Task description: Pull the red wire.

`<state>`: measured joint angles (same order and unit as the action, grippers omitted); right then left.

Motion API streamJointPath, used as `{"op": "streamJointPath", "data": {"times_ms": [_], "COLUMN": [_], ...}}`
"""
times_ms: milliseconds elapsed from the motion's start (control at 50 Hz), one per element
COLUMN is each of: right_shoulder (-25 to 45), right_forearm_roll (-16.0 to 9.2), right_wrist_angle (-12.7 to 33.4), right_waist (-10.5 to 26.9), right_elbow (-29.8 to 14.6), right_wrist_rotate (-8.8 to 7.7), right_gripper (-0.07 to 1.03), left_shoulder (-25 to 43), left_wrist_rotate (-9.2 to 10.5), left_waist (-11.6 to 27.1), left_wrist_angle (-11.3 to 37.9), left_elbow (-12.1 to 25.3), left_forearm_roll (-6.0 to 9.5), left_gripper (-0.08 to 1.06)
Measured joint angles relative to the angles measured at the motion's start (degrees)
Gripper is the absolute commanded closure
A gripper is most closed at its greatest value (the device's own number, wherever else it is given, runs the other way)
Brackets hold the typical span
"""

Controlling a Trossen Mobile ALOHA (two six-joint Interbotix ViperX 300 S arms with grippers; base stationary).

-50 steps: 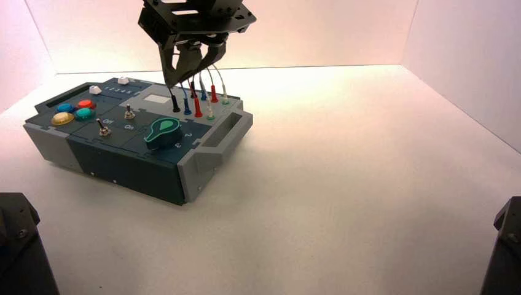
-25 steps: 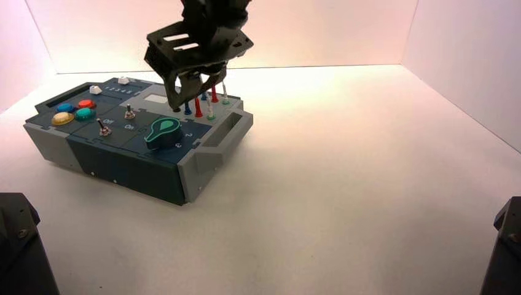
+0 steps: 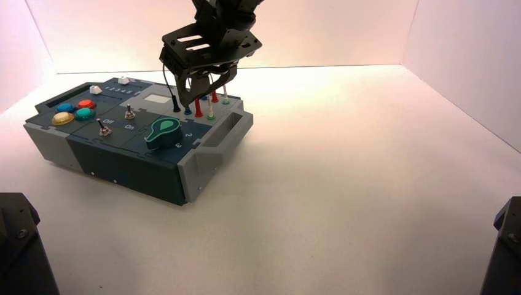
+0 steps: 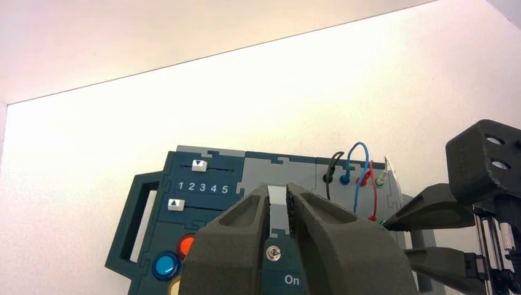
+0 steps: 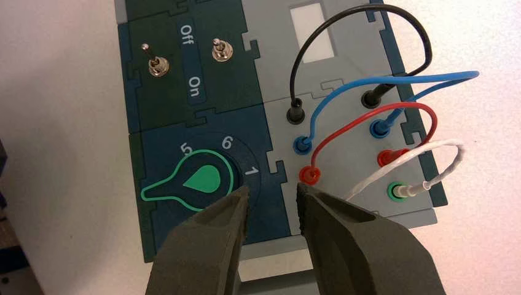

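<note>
We are seeing the red wire (image 5: 386, 110) arching as 1 thin, smooth loop on the grey panel beside the green knob (image 5: 199, 180), its 2 slim red plugs sitting in 2 sockets. We are finding it unheld. We are holding the right gripper (image 5: 274, 192) above the box (image 3: 138, 138), beyond the knob and near the wire, fingers standing wide. We are keeping the left gripper (image 4: 278, 189) facing the box, fingers partly open.

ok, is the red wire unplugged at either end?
No, both ends of the red wire sit in the red sockets on the box's grey panel.
</note>
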<state>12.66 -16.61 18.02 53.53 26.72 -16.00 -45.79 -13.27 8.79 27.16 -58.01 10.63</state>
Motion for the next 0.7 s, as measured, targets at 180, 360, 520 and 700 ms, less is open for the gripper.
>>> {"op": "streamJointPath", "data": {"times_ms": [180, 360, 520, 700], "right_shoulder": [1.32, 2.55, 4.83, 5.36], "right_forearm_roll": [-0.09, 0.18, 0.88, 1.23], "right_wrist_angle": [0.09, -0.09, -1.14, -1.58], "right_waist": [-1.23, -1.85, -2.9, -3.78], "right_elbow": [-1.41, -2.9, -4.39, -4.75], "right_wrist_rotate": [0.0, -0.09, 0.0, -0.09], "right_gripper": [0.53, 0.54, 0.54, 0.55], "left_shoulder": [0.0, 0.09, 0.26, 0.7], "left_wrist_rotate": [-0.09, -0.09, -0.09, 0.0], "left_waist": [-0.09, 0.0, 0.0, -0.09], "left_wrist_angle": [-0.09, -0.09, 0.0, 0.0], "left_elbow": [0.0, 0.0, 0.0, 0.0], "left_forearm_roll": [0.0, 0.0, 0.0, 0.0], "left_gripper": [0.8, 0.8, 0.8, 0.8]}}
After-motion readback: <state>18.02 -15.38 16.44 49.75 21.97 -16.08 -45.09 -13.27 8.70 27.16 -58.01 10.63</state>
